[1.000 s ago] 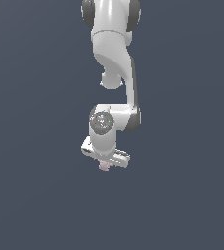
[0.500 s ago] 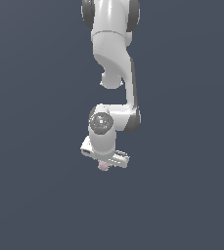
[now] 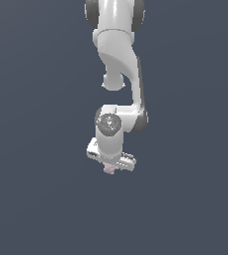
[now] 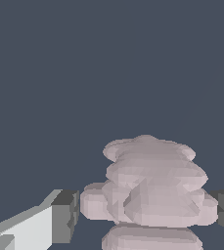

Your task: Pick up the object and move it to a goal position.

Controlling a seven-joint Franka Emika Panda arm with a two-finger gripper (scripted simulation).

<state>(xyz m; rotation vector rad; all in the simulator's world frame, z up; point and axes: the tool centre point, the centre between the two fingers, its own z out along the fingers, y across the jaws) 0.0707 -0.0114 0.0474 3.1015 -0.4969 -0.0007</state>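
Note:
The object (image 3: 108, 170) is a tiny pale pink lumpy figurine that pokes out just below the white hand in the exterior view. In the wrist view the object (image 4: 150, 188) fills the space between the two dark finger pads (image 4: 65, 216). Both pads sit against its sides. My gripper (image 3: 109, 167) points straight down and is shut on the object. The hand hides the fingers in the exterior view.
The white arm (image 3: 116, 55) comes down from the top of the exterior view to the wrist (image 3: 109, 124). Around it there is only a plain dark grey-blue ground, with no edges or other things showing.
The hand with the pink object has drifted very slightly toward the exterior view's right. The grip looks the same.

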